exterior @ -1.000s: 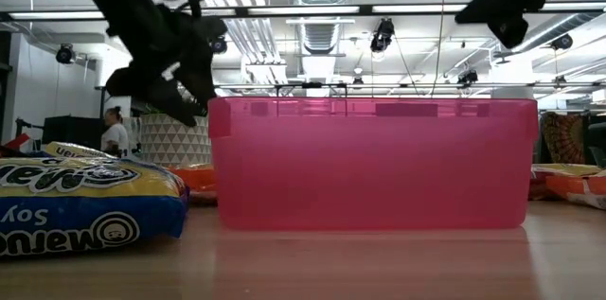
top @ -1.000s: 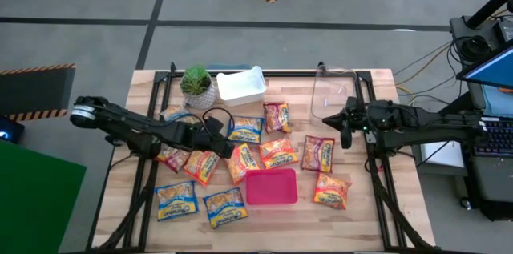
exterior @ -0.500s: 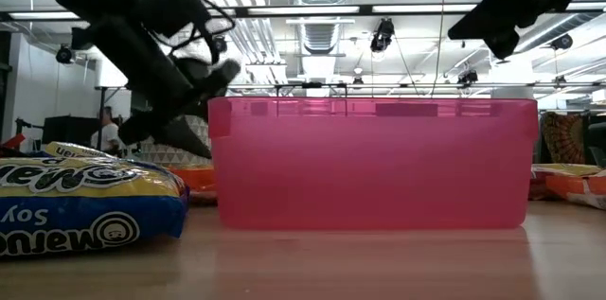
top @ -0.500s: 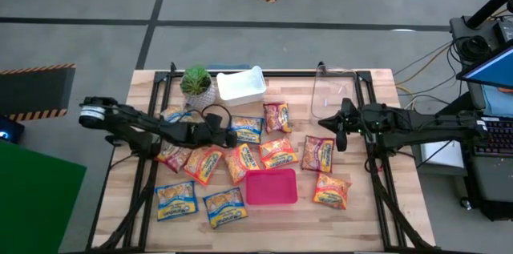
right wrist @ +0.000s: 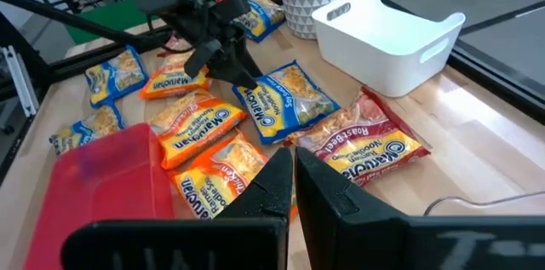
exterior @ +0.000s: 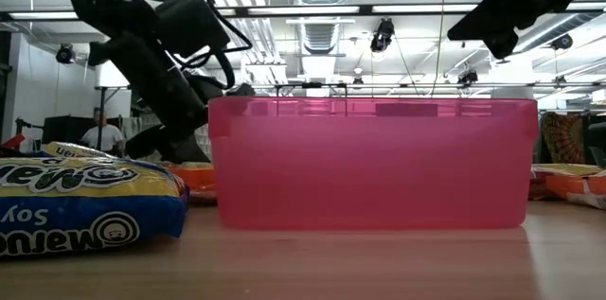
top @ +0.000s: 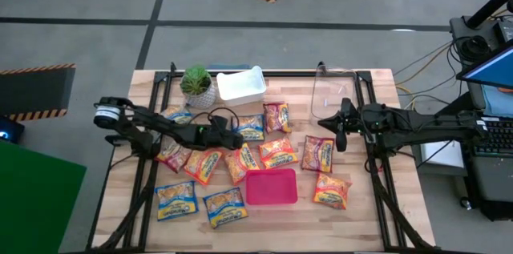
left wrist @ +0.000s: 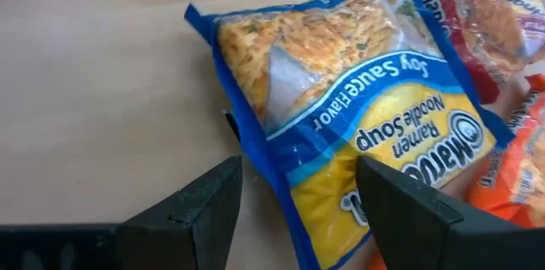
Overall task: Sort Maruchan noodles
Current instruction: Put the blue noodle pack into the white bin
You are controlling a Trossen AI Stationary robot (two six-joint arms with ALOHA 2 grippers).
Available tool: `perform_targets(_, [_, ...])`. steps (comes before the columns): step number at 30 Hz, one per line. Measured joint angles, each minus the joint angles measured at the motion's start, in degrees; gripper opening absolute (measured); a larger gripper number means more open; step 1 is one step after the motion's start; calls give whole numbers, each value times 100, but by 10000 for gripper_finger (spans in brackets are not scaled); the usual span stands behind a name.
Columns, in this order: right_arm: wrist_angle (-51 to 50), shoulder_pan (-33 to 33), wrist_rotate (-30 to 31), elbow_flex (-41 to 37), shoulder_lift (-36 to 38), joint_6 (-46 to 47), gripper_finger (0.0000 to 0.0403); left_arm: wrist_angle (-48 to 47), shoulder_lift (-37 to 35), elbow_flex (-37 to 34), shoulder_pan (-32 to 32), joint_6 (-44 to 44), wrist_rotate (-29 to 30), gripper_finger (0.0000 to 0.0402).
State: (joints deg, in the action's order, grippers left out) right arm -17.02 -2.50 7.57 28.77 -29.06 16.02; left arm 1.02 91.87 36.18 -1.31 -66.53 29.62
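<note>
Several Maruchan noodle packets lie flat on the wooden table, among them blue-and-yellow (top: pixel 176 200), orange (top: pixel 278 151) and dark red (top: pixel 319 152) ones. My left gripper (top: pixel 237 138) is open and slants down over the near-left end of a blue-and-yellow soy sauce packet (top: pixel 248 128). In the left wrist view that packet (left wrist: pixel 358 108) reaches between the two fingers of my left gripper (left wrist: pixel 298 206). In the right wrist view my left gripper (right wrist: pixel 223 55) hangs just short of this packet (right wrist: pixel 285 100). My right gripper (top: pixel 341 130) hovers shut, high over the table's right half, holding nothing.
A pink bin (top: pixel 271 187) stands near the front centre. A white bin (top: pixel 241 84) and a potted plant (top: pixel 197 84) stand at the back, and a clear bin (top: pixel 333 90) at the back right. Orange packets (top: pixel 240 162) lie close under the left arm.
My left gripper has sunk toward the table and reached a little to the right, closing in on the blue-and-yellow soy sauce packet, with its wrist rolled slightly. It has stayed open. That packet has shifted slightly toward the back right; no other packet has moved.
</note>
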Motion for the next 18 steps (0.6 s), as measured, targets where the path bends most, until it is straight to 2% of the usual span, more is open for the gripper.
perform_targets(11, [304,13,-7,-111,-178,376,9,328,574,64,13,-226,244,207])
perform_targets(14, [555,13,-15,-124,-340,440,9,535,609,58,14,-43,260,187])
perform_targets(18, [1016,13,-24,-125,-594,453,9,625,584,54,14,193,260,130])
